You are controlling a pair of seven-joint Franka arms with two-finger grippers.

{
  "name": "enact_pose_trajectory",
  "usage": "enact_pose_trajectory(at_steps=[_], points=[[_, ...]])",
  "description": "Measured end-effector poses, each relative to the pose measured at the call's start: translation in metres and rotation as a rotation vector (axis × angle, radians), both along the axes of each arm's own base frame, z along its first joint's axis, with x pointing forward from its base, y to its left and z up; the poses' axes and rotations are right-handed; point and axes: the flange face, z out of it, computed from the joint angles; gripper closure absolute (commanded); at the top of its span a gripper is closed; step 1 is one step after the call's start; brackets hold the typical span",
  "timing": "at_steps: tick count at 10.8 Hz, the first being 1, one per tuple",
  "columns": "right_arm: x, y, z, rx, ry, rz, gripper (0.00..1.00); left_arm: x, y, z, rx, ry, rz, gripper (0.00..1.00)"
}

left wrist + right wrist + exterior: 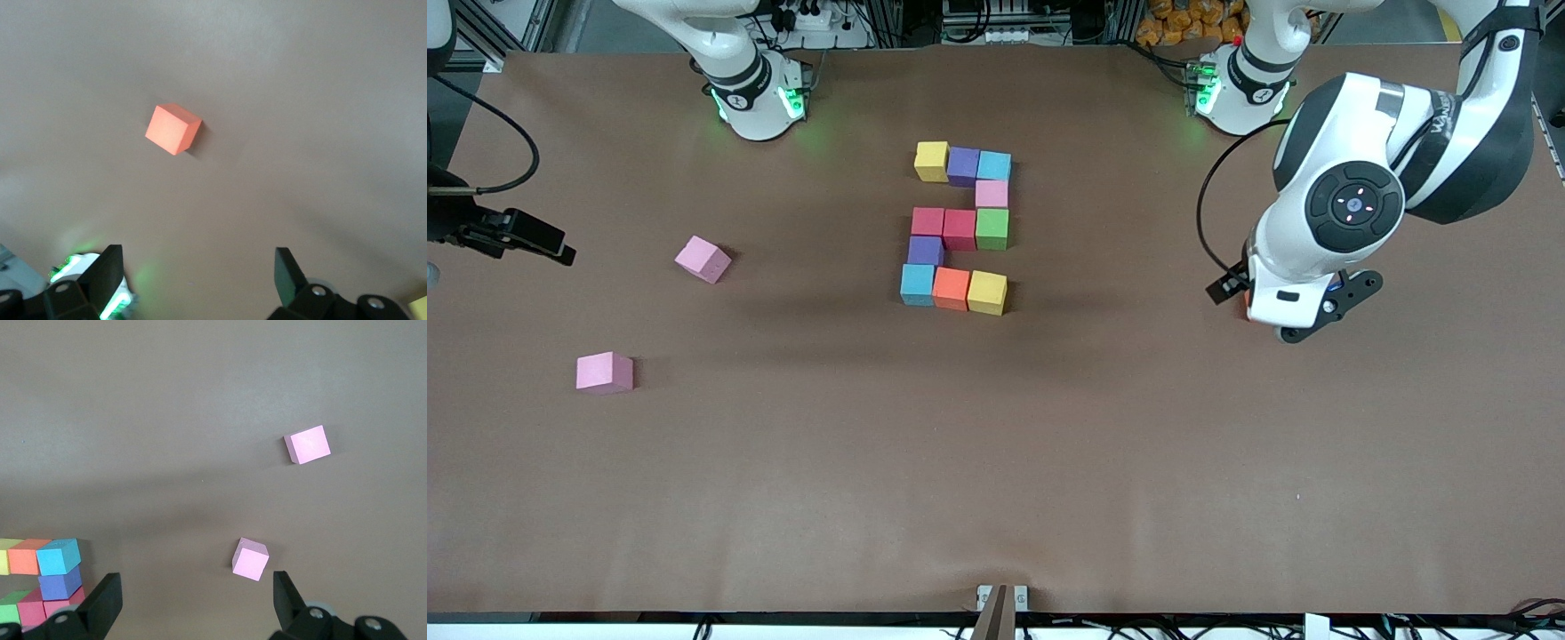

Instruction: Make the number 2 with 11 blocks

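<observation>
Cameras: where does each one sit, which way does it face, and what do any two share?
Front view: high across the table, facing both bases; shows the number 2 and the left tool.
Left wrist view: looks down past open fingers at a lone orange block.
Right wrist view: looks down past open fingers at two pink blocks.
Shared: front and right wrist views both show those pink blocks and the number.

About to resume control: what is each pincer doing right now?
Left pincer: open, empty, over the loose orange block.
Right pincer: open, empty, over the table near two loose pink blocks.
</observation>
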Motion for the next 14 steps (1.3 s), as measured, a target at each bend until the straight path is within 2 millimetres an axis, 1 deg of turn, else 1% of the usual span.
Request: enact_pose_trajectory(at_steps=[1, 2, 3, 4, 6, 8, 9, 10, 12, 14], points=[[-0.001, 0.0, 0.001, 0.0, 0.005, 0.001, 0.0, -0.003, 0.025, 0.003, -0.016, 0.011, -0.039, 0.0], [-0.002, 0.001, 0.002, 0.001, 0.008, 0.002, 0.0, -0.005, 0.057, 0.013, -0.055, -0.004, -0.058, 0.0], [-0.002, 0.001, 0.004, 0.001, 0.006, 0.002, 0.0, -0.01, 0.088, 0.027, -0.092, -0.032, -0.069, 0.0], [-0.002, 0.001, 0.006, 0.0, 0.001, 0.002, 0.0, -0.017, 0.109, 0.041, -0.113, -0.063, -0.088, 0.0], [-0.002, 0.001, 0.012, -0.001, -0.01, 0.002, 0.0, -0.027, 0.127, 0.069, -0.135, -0.116, -0.129, 0.0], [-0.002, 0.001, 0.012, -0.001, -0.011, 0.002, 0.0, -0.031, 0.158, 0.095, -0.172, -0.151, -0.249, 0.0], [-0.002, 0.001, 0.012, -0.001, -0.011, 0.003, 0.0, -0.032, 0.169, 0.107, -0.182, -0.169, -0.29, 0.0], [-0.002, 0.002, 0.012, -0.001, -0.011, 0.005, 0.0, -0.032, 0.172, 0.12, -0.186, -0.191, -0.312, 0.0], [-0.001, 0.003, 0.013, -0.001, -0.013, 0.007, 0.0, -0.031, 0.167, 0.134, -0.185, -0.218, -0.332, 0.0], [-0.001, 0.004, 0.015, -0.001, -0.018, 0.008, 0.0, -0.032, 0.159, 0.138, -0.188, -0.222, -0.369, 0.0]])
